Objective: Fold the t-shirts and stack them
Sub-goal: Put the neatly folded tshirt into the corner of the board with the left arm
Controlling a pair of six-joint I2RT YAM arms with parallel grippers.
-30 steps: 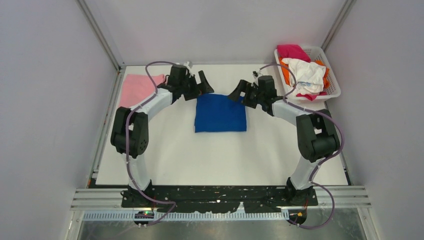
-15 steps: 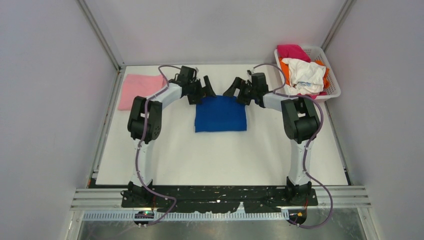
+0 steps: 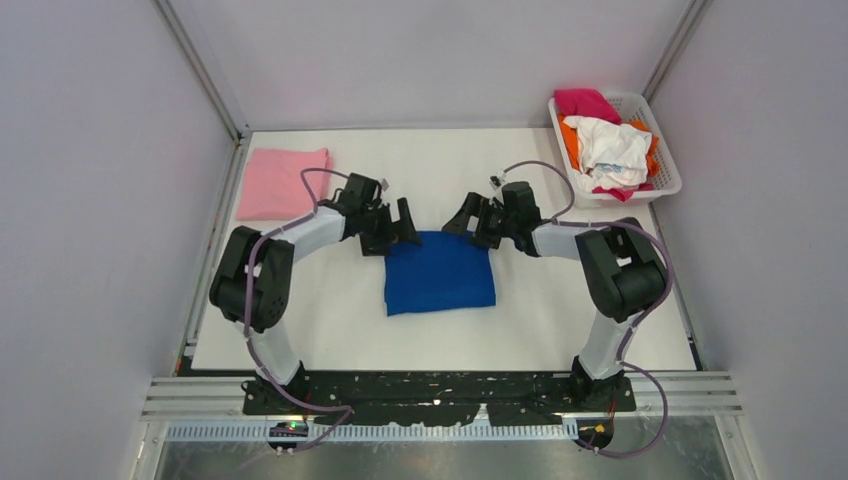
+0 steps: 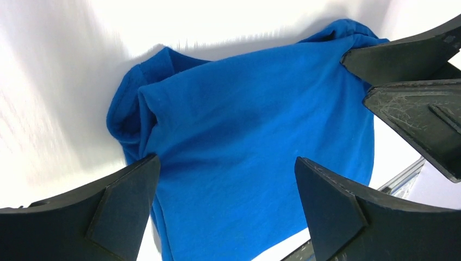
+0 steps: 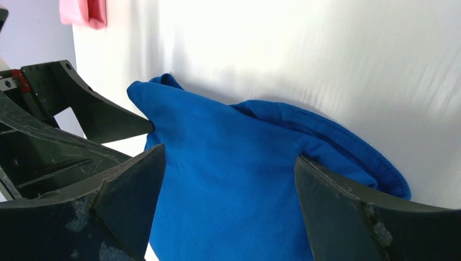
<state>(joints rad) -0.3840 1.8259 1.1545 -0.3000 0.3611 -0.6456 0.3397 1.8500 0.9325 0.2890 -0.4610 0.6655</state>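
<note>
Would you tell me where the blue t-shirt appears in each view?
Top external: the blue t-shirt lies folded at the centre of the table.
Left wrist: it fills the middle, down to the bottom edge.
Right wrist: lower centre, down to the bottom edge.
Shared landmark: the pink t-shirt, far left from above, top-left corner in right wrist; absent in left wrist.

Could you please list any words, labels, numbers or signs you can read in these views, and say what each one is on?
No text can be read in any view.
The folded blue t-shirt shows only plain fabric, seen from above and from both wrists.
Any marks on the white t-shirt in the basket are too small to read.
</note>
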